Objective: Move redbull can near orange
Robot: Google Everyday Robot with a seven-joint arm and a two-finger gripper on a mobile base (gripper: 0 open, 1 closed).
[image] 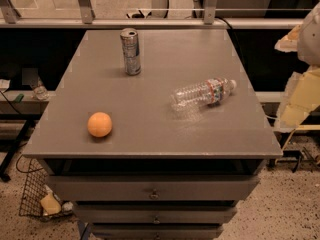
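At the right edge of the view, the arm shows a rounded white shell with a cream, ragged-edged piece beside it, and below it the gripper appears as pale yellow, flat, angular panels.

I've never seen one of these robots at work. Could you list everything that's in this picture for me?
table: one, grey, centre of view
drawers: three visible, grey, in the table's front
redbull can: one, silver with bluish and reddish marks, upright towards the back of the table top
orange: one, orange, front left of the table top, apart from the can
water bottle: one, clear plastic, lying on its side on the right half of the table top
wire basket: one, dark, on the floor at lower left
gripper: one, pale yellowish, at the right edge of view beside the table, touching nothing on it
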